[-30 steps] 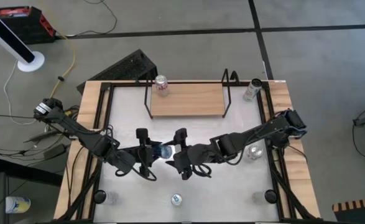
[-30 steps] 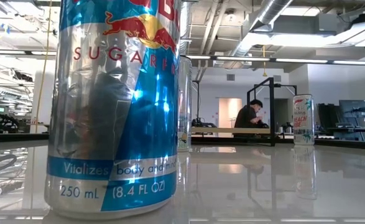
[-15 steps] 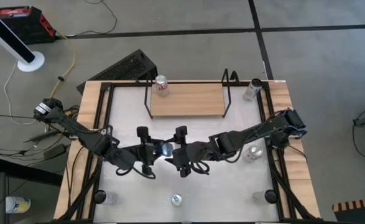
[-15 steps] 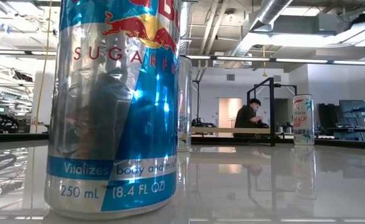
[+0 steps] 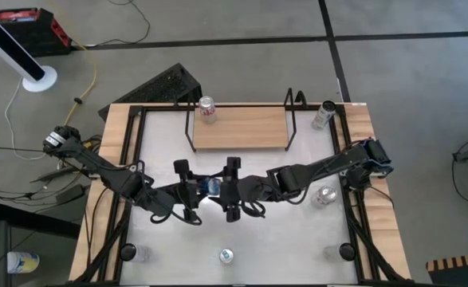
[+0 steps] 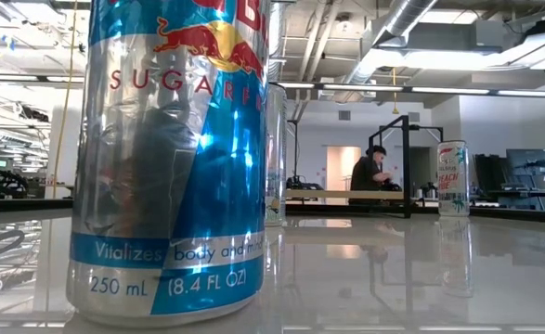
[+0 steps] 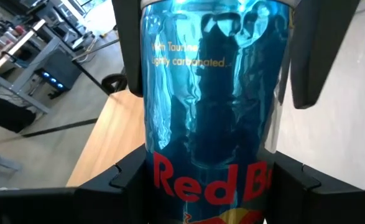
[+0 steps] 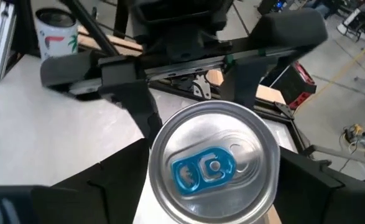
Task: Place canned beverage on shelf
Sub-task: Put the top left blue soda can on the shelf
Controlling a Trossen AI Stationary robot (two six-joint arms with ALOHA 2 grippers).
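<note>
Two grippers meet mid-counter: left gripper (image 5: 192, 191) grasps the blue can (image 5: 211, 187); right gripper (image 5: 232, 189) straddles it, unclenched. Handover step; next, right clamps, then carries toward the shelf (image 5: 240, 128) at 12 o'clock.

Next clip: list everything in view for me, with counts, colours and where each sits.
shelf: one, light wood in black wire, middle of the table's far edge.
red-and-silver can: one, on the shelf's left end.
blue can: one, mid-table, between both claws.
white can: one, far right corner, beside the shelf.
silver can: one, table's right side.
front can: one, blue and silver, middle of the near edge.
table: one, white, wood edges.
black crate: one, on the floor behind the table.
person: one, dark top, room beyond.
left claw: one, dark, shut on the blue can.
right claw: one, dark, at the blue can's tab end.
</note>
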